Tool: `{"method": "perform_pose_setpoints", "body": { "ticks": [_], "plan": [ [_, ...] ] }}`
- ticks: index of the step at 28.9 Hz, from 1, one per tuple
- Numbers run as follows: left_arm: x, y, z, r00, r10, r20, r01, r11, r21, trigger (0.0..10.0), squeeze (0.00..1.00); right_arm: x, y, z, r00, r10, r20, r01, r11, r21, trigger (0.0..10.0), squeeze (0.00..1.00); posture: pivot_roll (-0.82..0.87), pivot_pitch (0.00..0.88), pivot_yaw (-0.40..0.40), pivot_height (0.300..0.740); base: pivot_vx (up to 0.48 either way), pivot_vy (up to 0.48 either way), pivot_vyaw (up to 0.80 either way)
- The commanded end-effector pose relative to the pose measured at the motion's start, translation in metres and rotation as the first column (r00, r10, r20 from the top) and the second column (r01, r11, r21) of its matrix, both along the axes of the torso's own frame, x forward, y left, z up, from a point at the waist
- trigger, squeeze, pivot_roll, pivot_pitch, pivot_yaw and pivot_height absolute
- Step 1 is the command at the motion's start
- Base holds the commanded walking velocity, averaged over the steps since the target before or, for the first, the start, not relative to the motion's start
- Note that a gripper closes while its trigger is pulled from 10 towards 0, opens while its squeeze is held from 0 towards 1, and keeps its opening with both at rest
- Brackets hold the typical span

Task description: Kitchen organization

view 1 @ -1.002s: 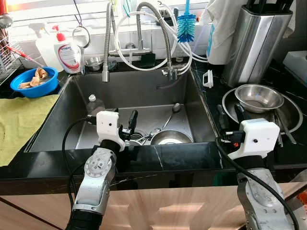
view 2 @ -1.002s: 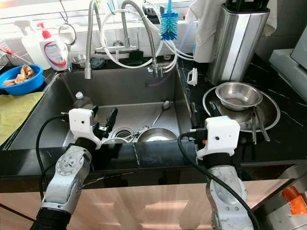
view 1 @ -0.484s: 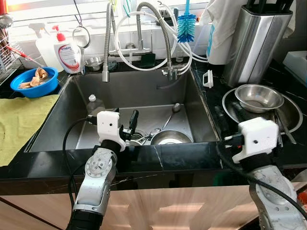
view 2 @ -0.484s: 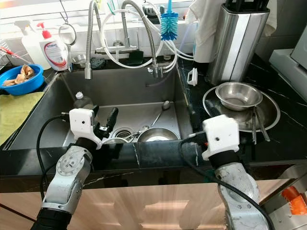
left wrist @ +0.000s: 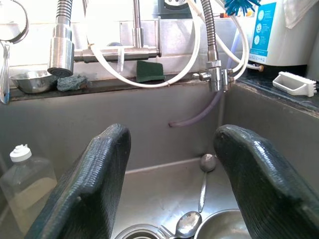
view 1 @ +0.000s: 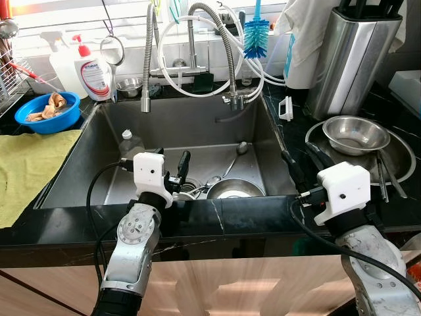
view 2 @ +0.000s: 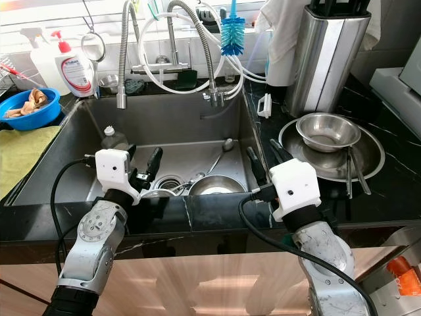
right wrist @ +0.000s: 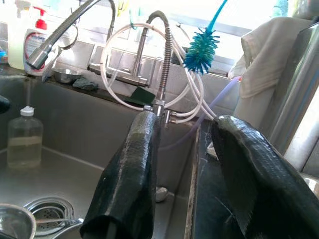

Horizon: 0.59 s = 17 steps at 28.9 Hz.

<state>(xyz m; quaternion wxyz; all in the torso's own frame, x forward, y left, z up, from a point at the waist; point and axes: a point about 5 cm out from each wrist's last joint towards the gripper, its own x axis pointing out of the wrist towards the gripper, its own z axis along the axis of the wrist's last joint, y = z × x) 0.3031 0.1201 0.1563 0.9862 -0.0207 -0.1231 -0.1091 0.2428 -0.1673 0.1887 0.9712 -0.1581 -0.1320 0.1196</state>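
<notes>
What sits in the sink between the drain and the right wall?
A steel bowl with spoons beside the drain, seen in the left eye view.

Home kitchen. Evidence: steel sink (view 1: 263,141) set in a black marble counter (view 1: 217,224) above wood-fronted cabinets (view 1: 223,283); spring-neck faucet (view 1: 148,59) with hoses; blue bottle brush (view 1: 255,29); soap pump bottle (view 1: 93,69); blue bowl of scraps (view 1: 46,112); steel bowls and pan (view 1: 355,135); knife block (view 1: 352,56); spoons (view 1: 233,161) in basin.
</notes>
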Motion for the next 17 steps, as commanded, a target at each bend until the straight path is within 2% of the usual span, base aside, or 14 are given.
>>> {"method": "perform_pose_setpoints", "body": {
  "ticks": [1,8,17],
  "plan": [
    [0.0,0.002,-0.004,1.0,0.011,-0.015,-0.011,1.0,-0.005,10.0,0.0,0.002,-0.001,-0.001,1.0,-0.027,-0.01,0.027,0.999,0.021,10.0,0.0,-0.15,0.0,0.061,0.74,0.0,0.0,0.0],
    [0.001,0.004,-0.003,1.0,0.014,-0.015,-0.014,1.0,-0.002,10.0,0.0,-0.003,0.007,-0.007,0.999,-0.048,-0.025,0.049,0.998,0.049,10.0,0.0,-0.14,0.0,0.067,0.74,0.0,0.0,0.0],
    [0.001,0.002,-0.003,1.0,0.008,-0.016,-0.008,1.0,-0.005,10.0,0.0,-0.009,0.001,-0.009,0.991,-0.132,-0.026,0.133,0.988,0.079,10.0,0.0,-0.15,0.0,0.067,0.74,0.0,0.0,0.0]
  ]
}}
